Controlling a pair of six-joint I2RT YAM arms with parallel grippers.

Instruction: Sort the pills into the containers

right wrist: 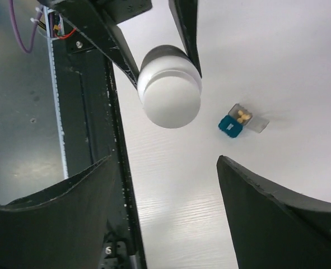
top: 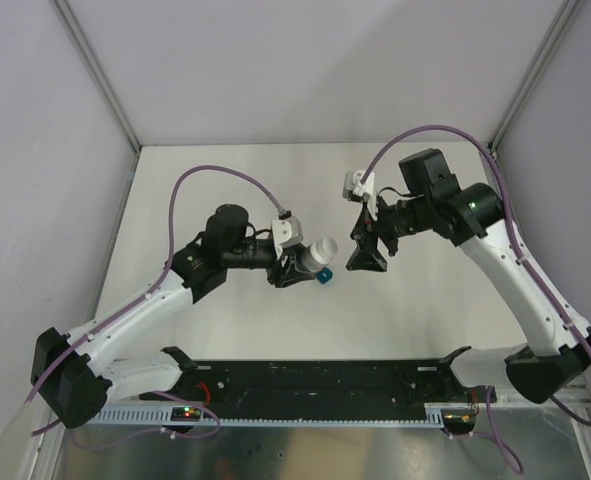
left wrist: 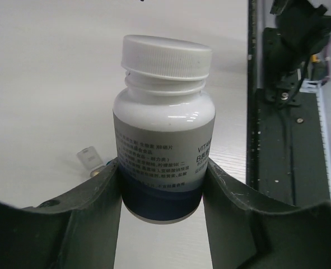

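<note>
Teal-grey containers [right wrist: 233,124], joined — pills [right wrist: 242,116] in grey

Brightness: all 3 views bright and even, the white table [top: 225,180] close to washed out
Glare: soft vertical sheen on the bottle [left wrist: 164,120] just above the left fingers [left wrist: 70,224]
Shadows: faint and diffuse, a weak one on the table below the bottle, between the left fingers
Focus: bottle label partly legible; right fingers [right wrist: 277,224] soft-edged; containers [right wrist: 236,120] beyond them crisp
Distortion: both wrist views stretch the fingers large at the bottom corners
</note>
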